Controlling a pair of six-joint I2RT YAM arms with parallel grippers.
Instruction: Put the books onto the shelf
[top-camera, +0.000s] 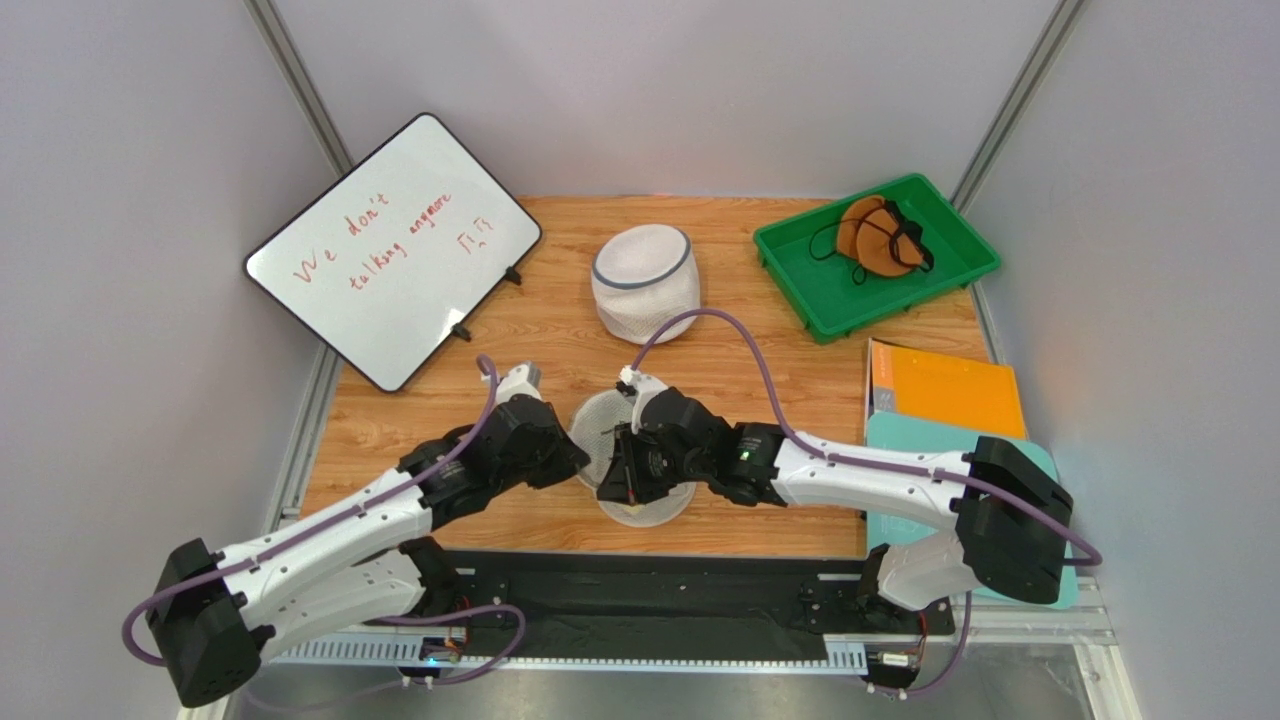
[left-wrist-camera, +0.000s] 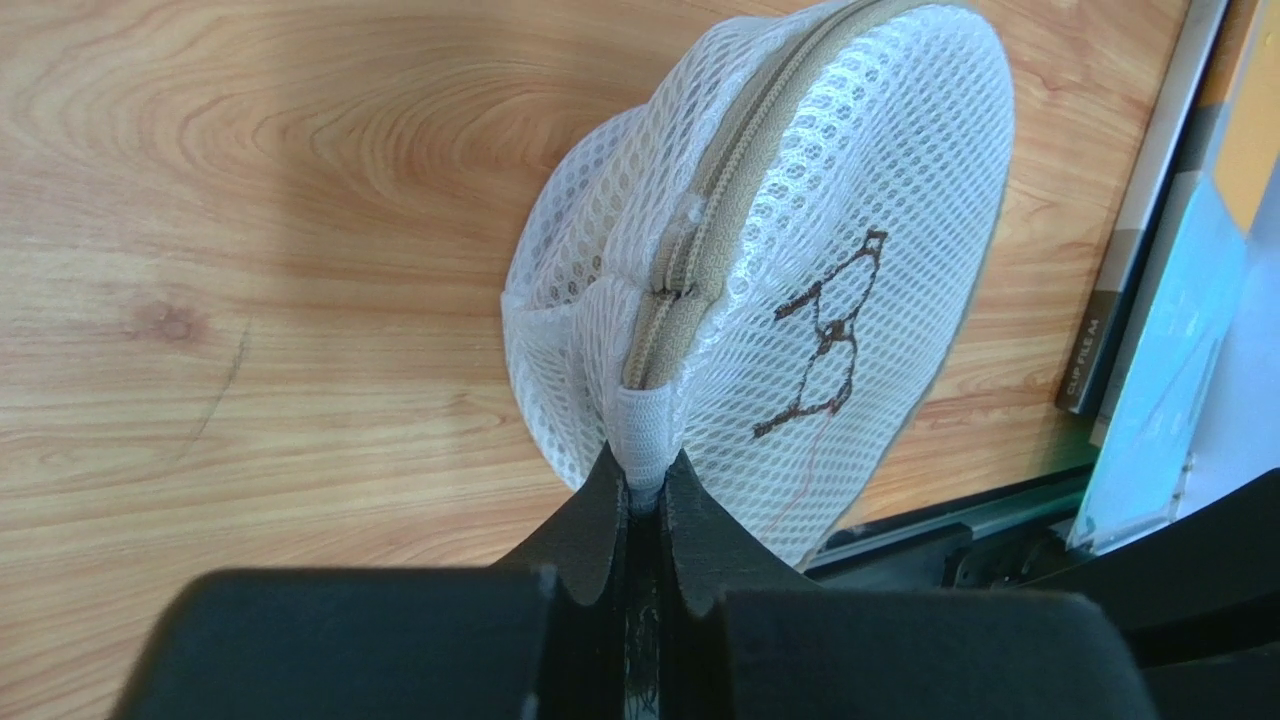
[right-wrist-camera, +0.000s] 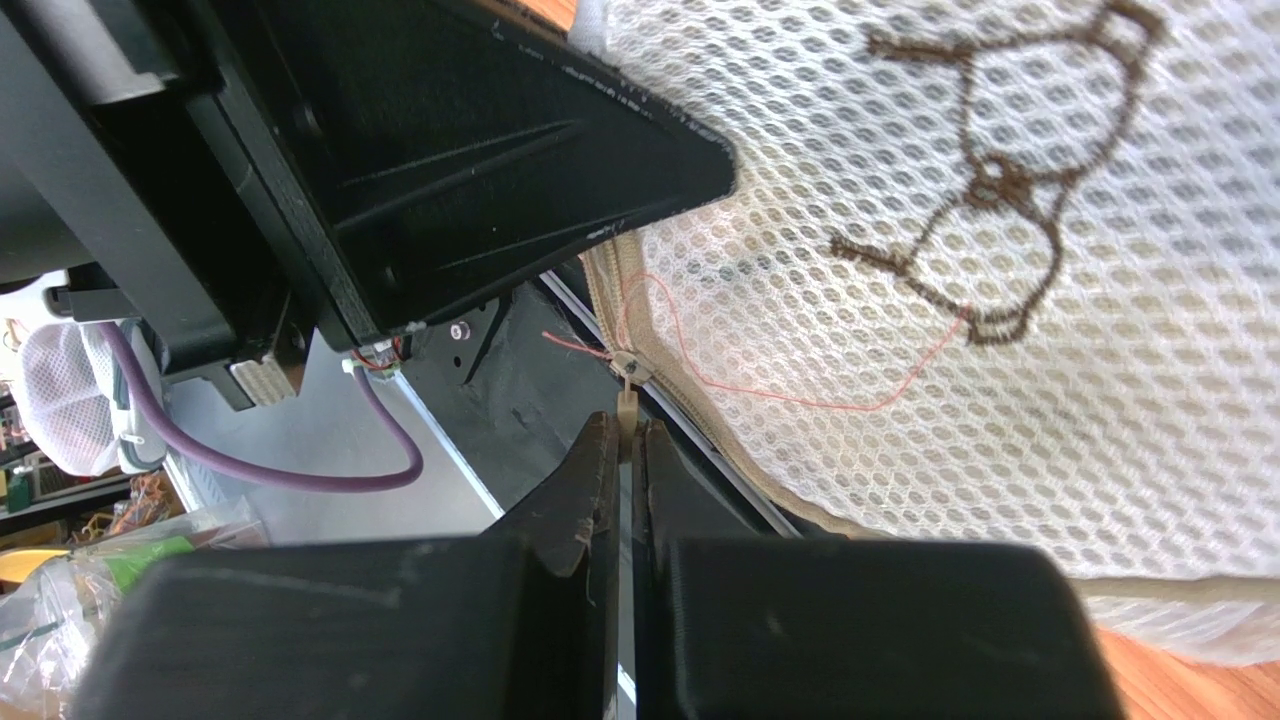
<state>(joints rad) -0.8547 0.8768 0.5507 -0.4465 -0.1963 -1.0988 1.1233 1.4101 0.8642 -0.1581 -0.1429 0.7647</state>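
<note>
White mesh bag (left-wrist-camera: 842, 225): left claw (left-wrist-camera: 643, 495) pinches its end tab (left-wrist-camera: 646, 428), right claw (right-wrist-camera: 628, 443) grips the zip pull (right-wrist-camera: 627, 393); best drawn gently, straight along the zip

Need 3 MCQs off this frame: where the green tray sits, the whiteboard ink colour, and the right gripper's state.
1. Where is the tray?
A) far right of the table
B) near left
C) centre

2. What colour is the ink on the whiteboard?
A) blue
B) red
C) green

3. What state is the right gripper in?
A) open over the tray
B) shut on the zipper pull of the bag
C) open beside the bag

Answers:
1 A: the top view shows it by the far right corner.
2 B: the handwriting is red.
3 B: its wrist view shows the fingers pinched on the pull.
</note>
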